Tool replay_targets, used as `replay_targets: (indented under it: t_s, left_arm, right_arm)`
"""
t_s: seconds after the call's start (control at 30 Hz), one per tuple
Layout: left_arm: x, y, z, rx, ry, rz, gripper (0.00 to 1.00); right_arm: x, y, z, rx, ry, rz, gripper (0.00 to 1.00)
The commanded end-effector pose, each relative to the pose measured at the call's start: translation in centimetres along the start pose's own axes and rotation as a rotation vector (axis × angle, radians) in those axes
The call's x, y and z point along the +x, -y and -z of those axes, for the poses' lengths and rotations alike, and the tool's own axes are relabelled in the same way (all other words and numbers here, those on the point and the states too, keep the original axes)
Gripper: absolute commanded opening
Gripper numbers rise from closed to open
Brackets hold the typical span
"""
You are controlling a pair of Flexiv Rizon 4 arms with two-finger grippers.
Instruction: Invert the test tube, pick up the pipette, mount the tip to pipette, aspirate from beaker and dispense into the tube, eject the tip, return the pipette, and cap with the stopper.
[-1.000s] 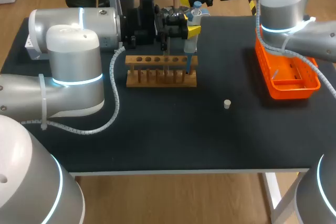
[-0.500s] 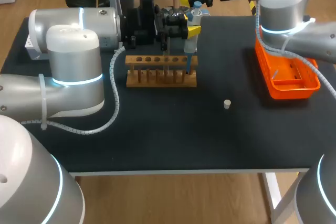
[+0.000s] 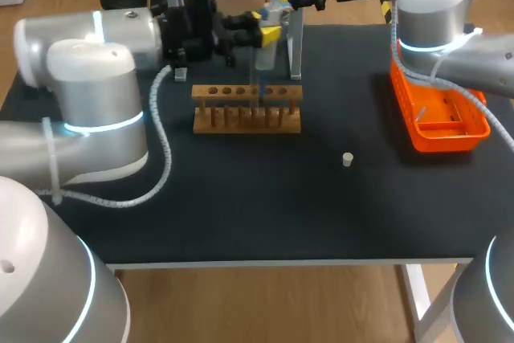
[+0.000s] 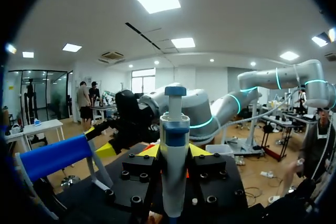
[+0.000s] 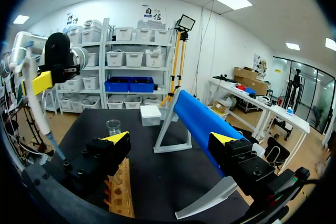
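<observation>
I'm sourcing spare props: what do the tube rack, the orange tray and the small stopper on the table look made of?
Tube rack: light wood, tan and matte, with drilled holes. Orange tray: plastic, evenly coloured with a slight sheen, probably moulded. Stopper: pale cream and matte; perhaps rubber or cork, too small to tell.

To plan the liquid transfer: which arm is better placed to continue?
Left, probably: the left tool grips the white-and-blue plastic pipette over the brown wooden tube rack; the right tool stands open and empty, farther from the rack.
</observation>
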State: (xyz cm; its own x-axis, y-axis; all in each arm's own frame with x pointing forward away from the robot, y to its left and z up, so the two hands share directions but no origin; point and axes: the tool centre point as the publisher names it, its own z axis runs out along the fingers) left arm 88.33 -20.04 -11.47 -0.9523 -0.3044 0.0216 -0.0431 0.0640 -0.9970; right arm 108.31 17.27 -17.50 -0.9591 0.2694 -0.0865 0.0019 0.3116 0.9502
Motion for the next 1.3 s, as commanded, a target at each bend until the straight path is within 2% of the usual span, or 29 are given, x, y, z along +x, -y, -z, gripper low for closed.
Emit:
replay_targets:
  t_s: [0.03, 0.23, 0.67, 0.93, 1.2, 1.3]
  left_arm:
    - [0.0, -0.5, 4.8, 0.012, 0.107, 0.002, 0.00]
    - [-2.4, -1.1, 7.8, -0.019, 0.269, 0.008, 0.00]
    - [-8.3, -1.7, 12.5, 0.003, 0.467, -0.002, 0.00]
    - [-12.1, -2.1, 12.9, 0.007, 0.583, 0.016, 0.00]
    - [-15.0, -2.1, 12.7, 0.021, 0.696, 0.046, 0.00]
    - [-16.0, -2.0, 12.4, 0.003, 0.734, 0.050, 0.00]
  right_arm:
    - [0.0, -0.1, 0.1, 0.003, -0.001, 0.000, 1.00]
    - [0.0, -0.1, 0.1, 0.003, -0.001, 0.000, 1.00]
    - [0.0, -0.1, 0.1, 0.003, -0.001, 0.000, 1.00]
    - [0.0, -0.1, 0.1, 0.003, -0.001, 0.000, 1.00]
    - [0.0, -0.1, 0.1, 0.003, -0.001, 0.000, 1.00]
    - [0.0, -0.1, 0.1, 0.003, -0.001, 0.000, 1.00]
